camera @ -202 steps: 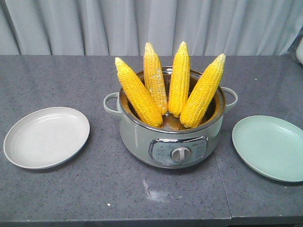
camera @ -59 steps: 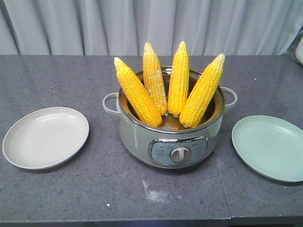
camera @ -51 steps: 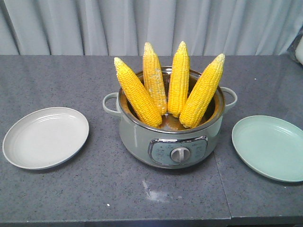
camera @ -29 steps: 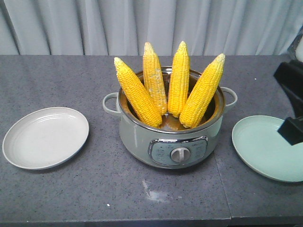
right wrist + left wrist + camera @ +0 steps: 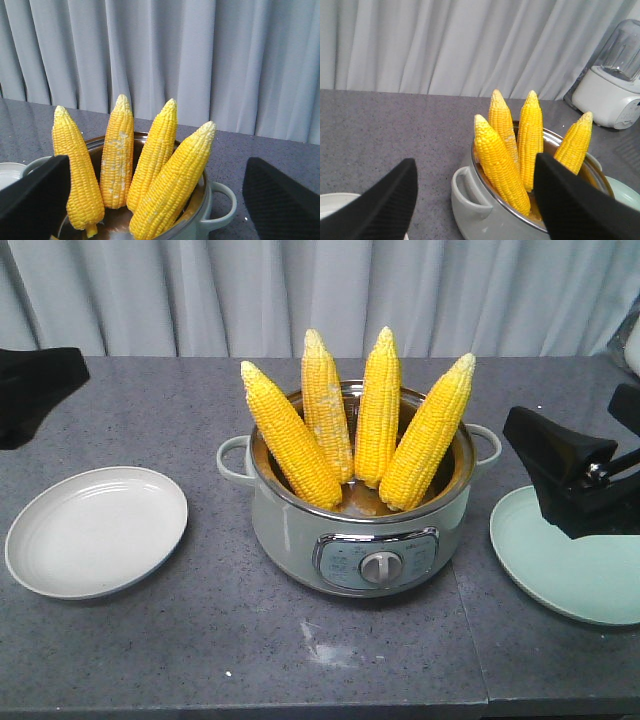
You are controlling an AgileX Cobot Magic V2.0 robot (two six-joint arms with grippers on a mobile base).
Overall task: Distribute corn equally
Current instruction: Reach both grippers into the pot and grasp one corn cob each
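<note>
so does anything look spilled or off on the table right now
Two small things: a whitish smear on the grey counter just in front of the pot, and the second cob from the left has pale, patchy kernels. Nothing looks tipped or broken.

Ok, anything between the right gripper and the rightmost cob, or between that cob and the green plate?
Only the pot's right rim and handle, between that cob and the green plate. The right gripper hangs open beside the pot, only open space between it and the rightmost cob. That cob leans on the pot's rim nearest the green plate, which is bare.
</note>
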